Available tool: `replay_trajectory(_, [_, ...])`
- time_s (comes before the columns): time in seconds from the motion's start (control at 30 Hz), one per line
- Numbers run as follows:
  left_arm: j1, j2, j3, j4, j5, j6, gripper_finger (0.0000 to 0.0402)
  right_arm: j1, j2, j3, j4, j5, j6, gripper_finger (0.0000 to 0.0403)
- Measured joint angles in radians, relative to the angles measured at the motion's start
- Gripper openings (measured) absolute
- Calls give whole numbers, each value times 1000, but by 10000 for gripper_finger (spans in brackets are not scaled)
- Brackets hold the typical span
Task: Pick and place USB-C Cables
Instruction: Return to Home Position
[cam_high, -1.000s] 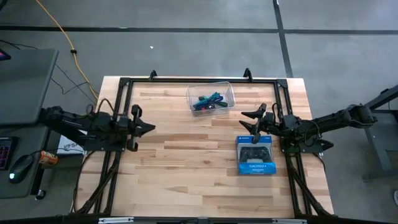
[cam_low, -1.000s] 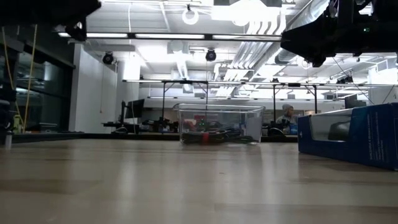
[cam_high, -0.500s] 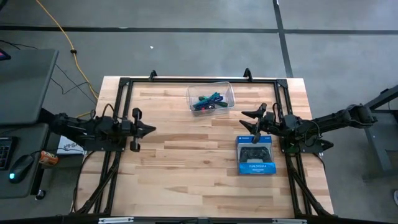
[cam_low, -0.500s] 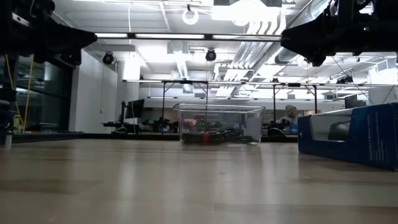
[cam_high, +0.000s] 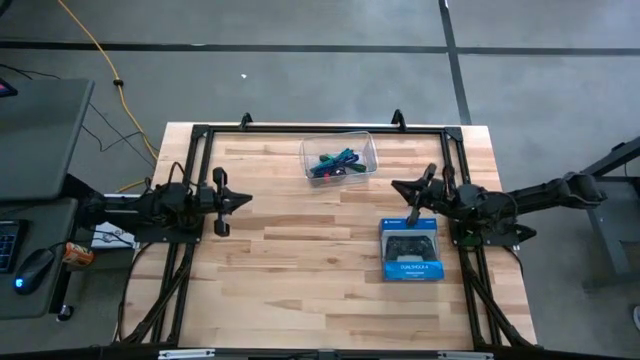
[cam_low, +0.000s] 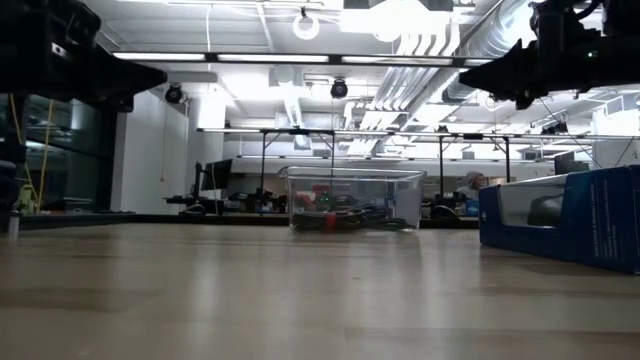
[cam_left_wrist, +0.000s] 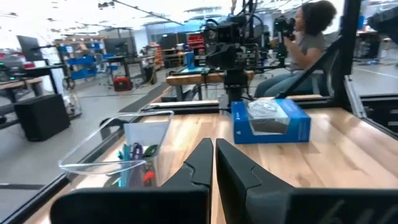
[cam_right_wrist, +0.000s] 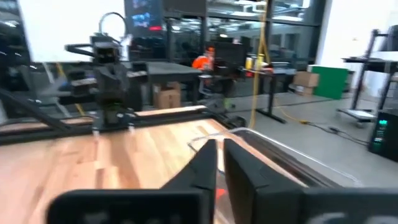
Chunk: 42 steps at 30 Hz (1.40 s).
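Observation:
The USB-C cables (cam_high: 336, 161) lie bundled in a clear plastic tub (cam_high: 368, 150) at the table's far middle; cyan, green, dark and red bits show. In the left wrist view the cables (cam_left_wrist: 134, 155) show through the tub's wall. My left gripper (cam_high: 248, 197) hovers shut above the table's left part, pointing right, with nothing in it. My right gripper (cam_high: 396, 187) hovers shut right of the tub, above the far end of the blue box, pointing left, also holding nothing. Both grippers stand well above the tabletop in the low view.
A blue box (cam_high: 410, 250) picturing a black game controller lies flat at the right, under the right arm. A black frame (cam_high: 300, 128) runs along the table's edges. Bare wood lies between the two grippers. A person sits beyond the table (cam_left_wrist: 308, 37).
My right gripper has shut its fingers, which stood wide apart half a second ago, without taking hold of anything. My left gripper has come down a little and shifted slightly toward the far edge, staying shut.

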Motion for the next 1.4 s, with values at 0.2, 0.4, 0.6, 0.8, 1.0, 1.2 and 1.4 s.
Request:
replay_trajectory(0.2, [7,4,0,1,0,-34,0,0,-222,0,-226,2,16,9])
replay_trajectory(0.4, [6,4,0,1,2,-45,0,0,-449,-3,-452,-109,96,1])
replay_trajectory(0.6, [6,4,0,1,2,-52,0,0,-596,-87,-485,-166,85,0])
replay_trajectory(0.8, [6,4,0,0,1,-52,1,0,-629,-88,-548,-191,85,0])
replay_trajectory(1.0, [6,4,0,1,1,-52,1,0,-617,-88,-574,-214,84,0])
replay_trajectory(1.2, [6,4,0,0,1,-52,1,0,-608,-88,-574,-212,97,0])
replay_trajectory(1.4, [6,4,0,1,1,-52,1,0,-606,-88,-574,-212,103,0])
